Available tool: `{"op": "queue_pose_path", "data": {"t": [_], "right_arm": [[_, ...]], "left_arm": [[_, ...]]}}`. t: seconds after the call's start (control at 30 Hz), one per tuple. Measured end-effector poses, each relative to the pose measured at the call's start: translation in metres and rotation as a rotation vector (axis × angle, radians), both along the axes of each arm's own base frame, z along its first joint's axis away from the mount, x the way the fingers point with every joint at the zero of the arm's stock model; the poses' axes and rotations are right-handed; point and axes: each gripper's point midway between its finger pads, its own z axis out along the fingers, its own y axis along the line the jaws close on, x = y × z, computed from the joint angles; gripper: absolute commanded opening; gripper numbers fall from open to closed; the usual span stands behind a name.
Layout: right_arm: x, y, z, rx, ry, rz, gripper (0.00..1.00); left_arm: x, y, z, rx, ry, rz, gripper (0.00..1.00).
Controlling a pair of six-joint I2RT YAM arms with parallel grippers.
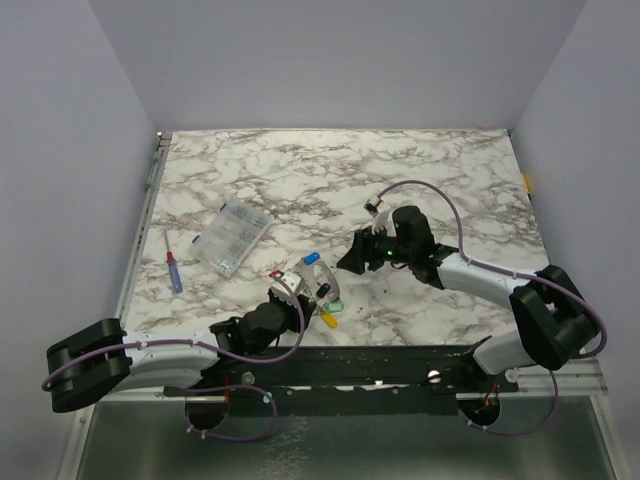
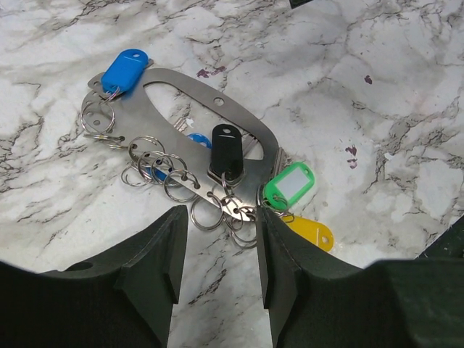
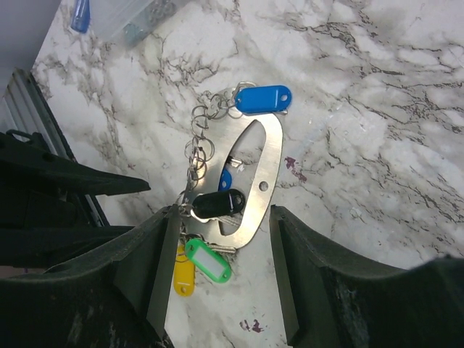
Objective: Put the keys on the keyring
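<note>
Marble tabletop [image 1: 420,170] carries one keyring [image 3: 273,152], five keys [image 2: 125,70]; left end effector [image 2: 220,235] and right end effector [image 3: 225,217] close together.

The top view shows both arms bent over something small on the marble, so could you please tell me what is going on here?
Both arms are at a flat metal keyring lying on the marble table, with small split rings along one edge. A blue tag, black tag, green tag and yellow tag lie at it, seemingly on those rings. The left claw is open, low beside the rings. The right claw hovers open above. Neither holds anything.
</note>
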Motion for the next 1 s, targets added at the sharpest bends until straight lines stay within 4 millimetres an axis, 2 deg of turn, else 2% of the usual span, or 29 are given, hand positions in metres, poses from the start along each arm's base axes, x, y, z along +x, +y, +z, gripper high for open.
{"op": "queue_pose_path", "data": {"t": [0.1, 0.27, 0.5, 0.73, 0.87, 1.0], "right_arm": [[0.000, 0.000, 0.004, 0.007, -0.005, -0.005, 0.61], [0.000, -0.001, 0.005, 0.007, -0.007, -0.011, 0.61], [-0.002, -0.004, 0.000, -0.004, 0.001, -0.017, 0.61], [-0.004, -0.006, 0.000, -0.008, 0.003, -0.020, 0.61], [-0.006, -0.007, -0.001, -0.011, 0.008, -0.020, 0.61], [-0.007, -0.008, -0.004, -0.016, 0.013, -0.019, 0.61]], "left_arm": [[0.000, -0.004, 0.003, 0.004, 0.018, -0.001, 0.44], [0.001, -0.026, 0.010, 0.027, 0.069, -0.037, 0.37], [0.007, -0.049, 0.001, 0.126, 0.185, -0.036, 0.27], [0.002, -0.038, -0.013, 0.185, 0.256, -0.006, 0.26], [-0.001, -0.030, -0.019, 0.218, 0.283, 0.013, 0.30], [-0.001, -0.028, -0.017, 0.224, 0.286, 0.023, 0.34]]}}
